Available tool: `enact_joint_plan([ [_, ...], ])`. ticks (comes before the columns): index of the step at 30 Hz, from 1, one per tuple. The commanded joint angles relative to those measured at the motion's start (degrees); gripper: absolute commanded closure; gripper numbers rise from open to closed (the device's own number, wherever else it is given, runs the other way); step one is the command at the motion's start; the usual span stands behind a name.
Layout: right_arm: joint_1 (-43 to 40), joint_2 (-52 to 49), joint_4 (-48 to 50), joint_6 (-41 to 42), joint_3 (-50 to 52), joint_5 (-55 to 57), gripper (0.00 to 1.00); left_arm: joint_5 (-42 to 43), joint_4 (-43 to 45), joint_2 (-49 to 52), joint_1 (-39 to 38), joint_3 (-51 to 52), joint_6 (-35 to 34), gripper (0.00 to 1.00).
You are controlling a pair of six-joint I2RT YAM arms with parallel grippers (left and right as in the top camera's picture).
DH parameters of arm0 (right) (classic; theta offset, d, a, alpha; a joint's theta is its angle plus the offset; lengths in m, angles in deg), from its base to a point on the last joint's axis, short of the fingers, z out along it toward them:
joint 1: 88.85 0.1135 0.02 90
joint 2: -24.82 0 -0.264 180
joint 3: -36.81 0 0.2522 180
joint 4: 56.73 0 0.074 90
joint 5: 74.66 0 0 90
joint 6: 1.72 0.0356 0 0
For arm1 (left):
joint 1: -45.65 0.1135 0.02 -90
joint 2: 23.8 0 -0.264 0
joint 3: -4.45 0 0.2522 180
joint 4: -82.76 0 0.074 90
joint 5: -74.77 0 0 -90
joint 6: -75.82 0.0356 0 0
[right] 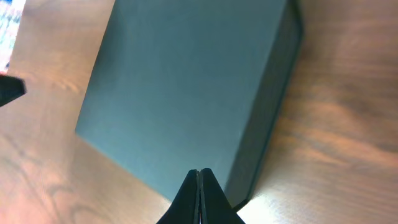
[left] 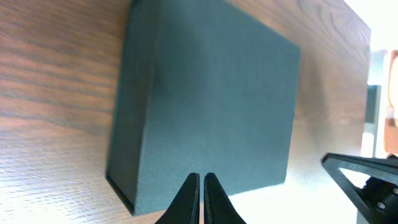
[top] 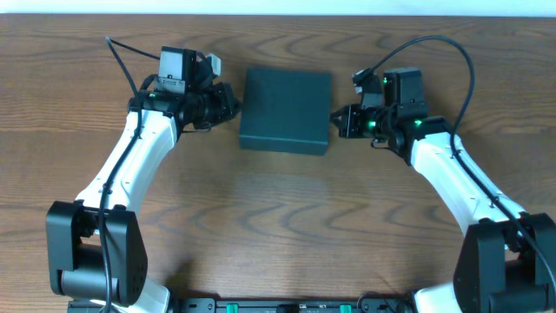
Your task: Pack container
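The container (top: 286, 109) is a dark teal-green square box, lid closed flat, resting on the wooden table at the back centre. It fills the left wrist view (left: 205, 99) and the right wrist view (right: 186, 87). My left gripper (top: 234, 106) sits at the box's left side, shut with nothing between its fingers; its tips (left: 201, 177) hover over the box's near edge. My right gripper (top: 335, 119) is at the box's right side, also shut and empty, its tips (right: 199, 172) above the lid's edge.
Brown wooden table (top: 278, 226) all around the box. The right gripper's black frame (left: 367, 180) shows at the right of the left wrist view. Arm bases (top: 87, 261) stand at the near corners.
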Motion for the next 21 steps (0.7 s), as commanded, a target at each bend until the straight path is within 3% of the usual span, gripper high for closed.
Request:
enact_joint_plan([
  [1, -1.2, -0.1, 0.0, 2.8, -2.7, 6.0, 0.99, -8.2, -0.3, 0.3, 0.4, -3.4, -0.3, 0.94],
  [5, -2.7, -0.4, -0.5, 6.0, -2.8, 12.4, 0.98, -18.4, -2.6, 1.1, 0.4, -3.4, -4.7, 0.94],
  [21, -3.0, -5.6, -6.4, 4.4, -3.1, 11.7, 0.97, -18.5, -12.2, 7.2, 1.2, -3.4, -7.7, 0.94],
])
